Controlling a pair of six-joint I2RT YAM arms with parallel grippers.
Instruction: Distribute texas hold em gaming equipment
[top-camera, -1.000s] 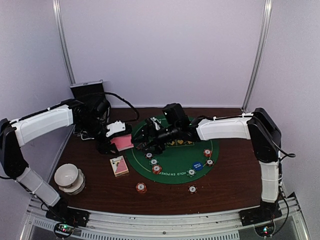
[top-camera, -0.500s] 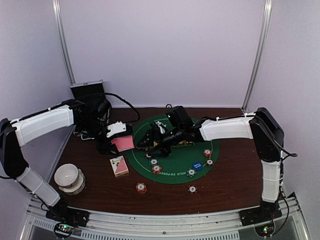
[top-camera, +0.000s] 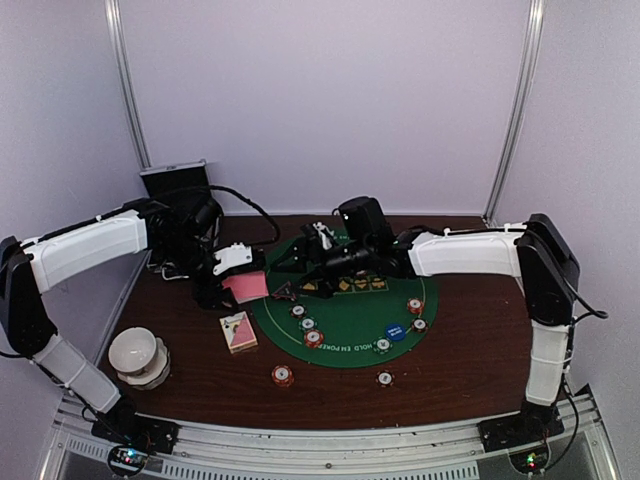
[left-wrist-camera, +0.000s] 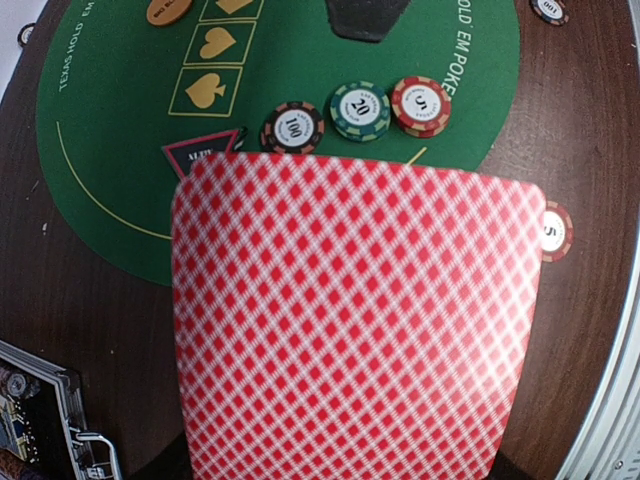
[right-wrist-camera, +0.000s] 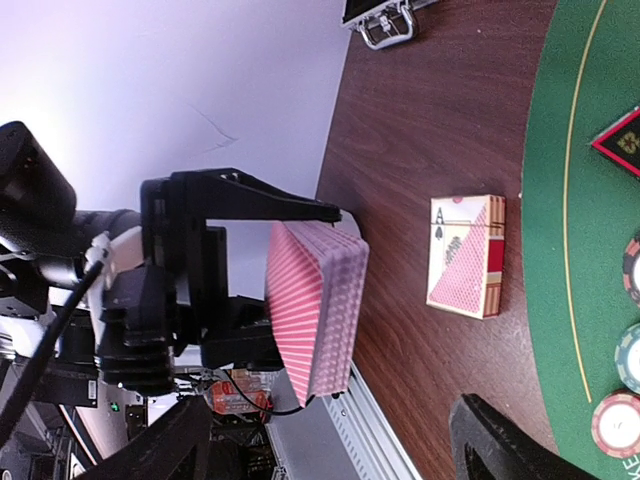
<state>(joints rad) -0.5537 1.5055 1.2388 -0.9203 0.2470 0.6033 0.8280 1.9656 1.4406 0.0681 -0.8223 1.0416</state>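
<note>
One pink-backed card deck (left-wrist-camera: 350, 320) is staying clamped in left fingers (right-wrist-camera: 235, 195); right fingers (right-wrist-camera: 495, 440), spread empty, are withdrawing without a card.

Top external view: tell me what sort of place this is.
Likely a robot test booth dressed as a poker table: plain white walls and metal posts enclose a dark table, a round green Texas Hold'em mat carries striped chips, and the left gripper holds a pink-backed card deck.
</note>
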